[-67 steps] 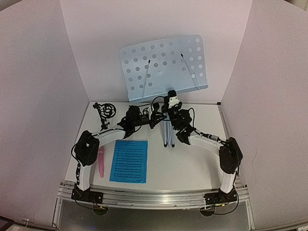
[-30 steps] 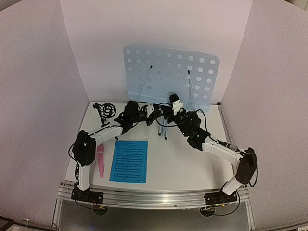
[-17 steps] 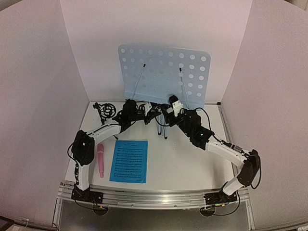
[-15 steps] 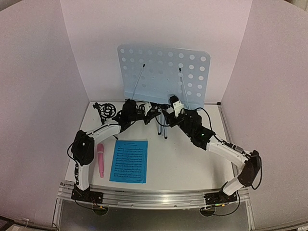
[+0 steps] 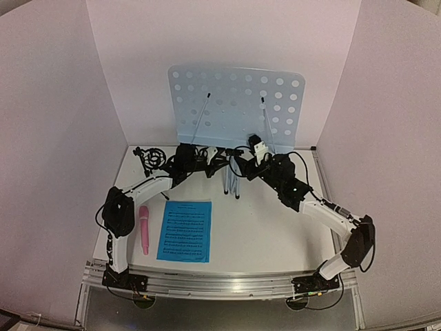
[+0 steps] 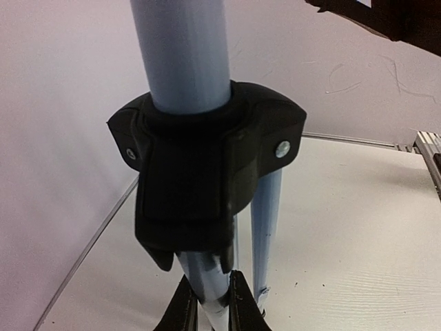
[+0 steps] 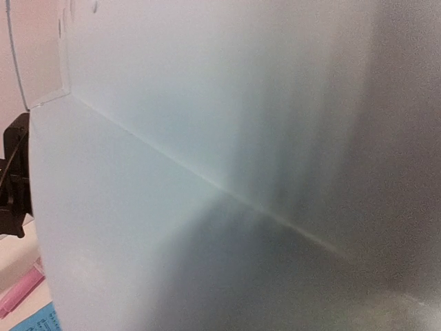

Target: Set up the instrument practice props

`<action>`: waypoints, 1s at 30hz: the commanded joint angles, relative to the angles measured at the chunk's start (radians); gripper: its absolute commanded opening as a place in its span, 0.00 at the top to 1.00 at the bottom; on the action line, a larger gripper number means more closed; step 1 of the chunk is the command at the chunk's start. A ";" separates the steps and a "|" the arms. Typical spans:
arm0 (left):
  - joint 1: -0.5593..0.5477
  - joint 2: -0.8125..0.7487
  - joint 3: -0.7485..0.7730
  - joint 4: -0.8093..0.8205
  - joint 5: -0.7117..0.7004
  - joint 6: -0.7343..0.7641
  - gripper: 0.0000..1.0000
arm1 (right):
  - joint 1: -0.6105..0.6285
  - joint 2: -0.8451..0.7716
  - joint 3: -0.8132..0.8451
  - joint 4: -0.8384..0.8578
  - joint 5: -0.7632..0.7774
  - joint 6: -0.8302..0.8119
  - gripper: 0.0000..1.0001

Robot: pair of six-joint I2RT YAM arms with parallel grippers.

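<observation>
The pale-blue perforated music stand (image 5: 238,103) stands upright at the back of the table on its slim tripod legs (image 5: 231,185). My left gripper (image 5: 219,157) is shut on one pale-blue leg (image 6: 207,289) just under the black collar (image 6: 207,186). My right gripper (image 5: 242,165) is at the stand's pole below the plate. Its wrist view is filled by the plate (image 7: 207,138), so its fingers are hidden. The bright-blue sheet music (image 5: 185,231) lies flat near the front. The pink microphone (image 5: 145,229) lies to its left. The black ring-topped tripod (image 5: 151,158) sits at the back left.
White walls close in the back and both sides of the table. A metal rail (image 5: 220,283) runs along the near edge. The table's back right corner edge (image 6: 358,140) shows behind the stand's legs.
The stand's plate has hardly moved in the last moment. My right arm has drawn back a little to the right. My left gripper stays shut on the leg.
</observation>
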 commanded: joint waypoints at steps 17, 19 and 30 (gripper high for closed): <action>0.019 -0.071 0.035 0.004 -0.104 -0.082 1.00 | 0.061 -0.070 -0.047 -0.154 -0.084 -0.005 0.36; 0.019 -0.071 0.035 0.003 -0.104 -0.080 1.00 | 0.065 -0.073 -0.035 -0.165 -0.103 -0.014 0.36; 0.021 -0.070 0.037 0.017 -0.090 -0.045 1.00 | 0.065 -0.011 -0.152 -0.172 -0.052 0.013 0.41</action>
